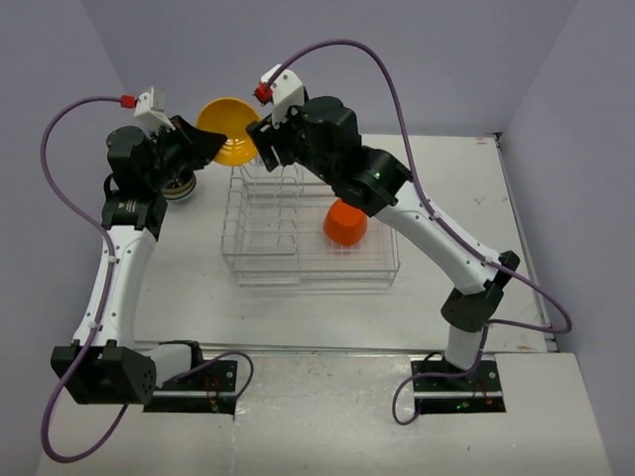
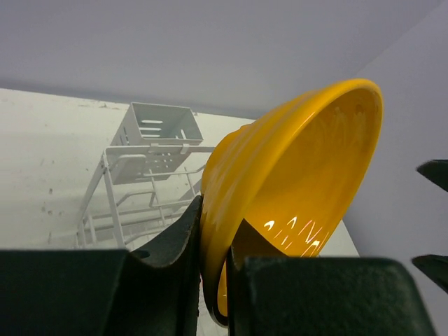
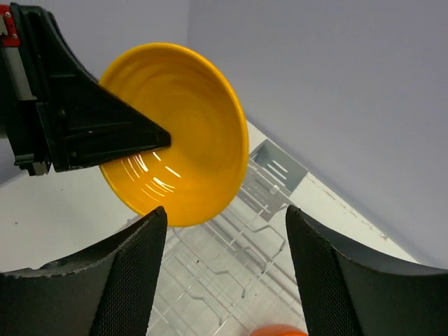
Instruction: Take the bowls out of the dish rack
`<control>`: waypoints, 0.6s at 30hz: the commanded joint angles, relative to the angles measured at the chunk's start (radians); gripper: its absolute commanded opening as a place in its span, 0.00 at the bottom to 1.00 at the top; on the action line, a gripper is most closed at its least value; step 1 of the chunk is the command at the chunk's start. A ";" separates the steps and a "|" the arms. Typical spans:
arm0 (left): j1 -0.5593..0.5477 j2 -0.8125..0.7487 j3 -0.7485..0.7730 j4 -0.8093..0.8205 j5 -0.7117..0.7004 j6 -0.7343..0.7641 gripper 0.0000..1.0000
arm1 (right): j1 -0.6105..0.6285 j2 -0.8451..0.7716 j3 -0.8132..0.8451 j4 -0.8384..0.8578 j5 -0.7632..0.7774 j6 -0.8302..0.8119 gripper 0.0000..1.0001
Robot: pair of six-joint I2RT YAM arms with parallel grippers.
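Observation:
My left gripper (image 1: 210, 142) is shut on the rim of the yellow bowl (image 1: 232, 129) and holds it in the air above the far left end of the dish rack (image 1: 298, 223). The left wrist view shows the rim clamped between my fingers (image 2: 183, 231), the bowl (image 2: 294, 182) tilted on its side. My right gripper (image 1: 266, 139) is open and empty just right of the yellow bowl (image 3: 175, 133), over the rack (image 3: 231, 273). An orange-red bowl (image 1: 345, 222) sits upside down in the rack's low basket; its edge shows in the right wrist view (image 3: 280, 330).
Stacked bowls (image 1: 180, 186) stand on the table left of the rack, mostly hidden by my left arm. A white cutlery holder (image 2: 155, 133) hangs on the rack's far end. Grey walls close off the back and sides.

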 commanded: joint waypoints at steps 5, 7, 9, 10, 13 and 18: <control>0.006 0.068 0.185 -0.113 -0.150 0.059 0.00 | 0.006 -0.203 -0.080 0.022 0.150 0.066 0.70; 0.017 0.100 0.227 -0.136 -0.190 0.050 0.00 | 0.005 -0.236 -0.109 0.006 0.162 0.075 0.71; 0.066 0.142 0.252 -0.182 -0.213 -0.008 0.00 | 0.005 -0.257 -0.146 -0.004 0.164 0.078 0.72; 0.089 0.159 0.278 -0.220 -0.216 -0.035 0.00 | 0.005 -0.286 -0.164 -0.007 0.162 0.081 0.72; 0.184 0.231 0.318 -0.282 -0.220 -0.128 0.00 | 0.005 -0.346 -0.232 -0.004 0.147 0.083 0.71; 0.250 0.341 0.427 -0.380 -0.254 -0.168 0.00 | -0.001 -0.412 -0.302 -0.004 0.135 0.078 0.71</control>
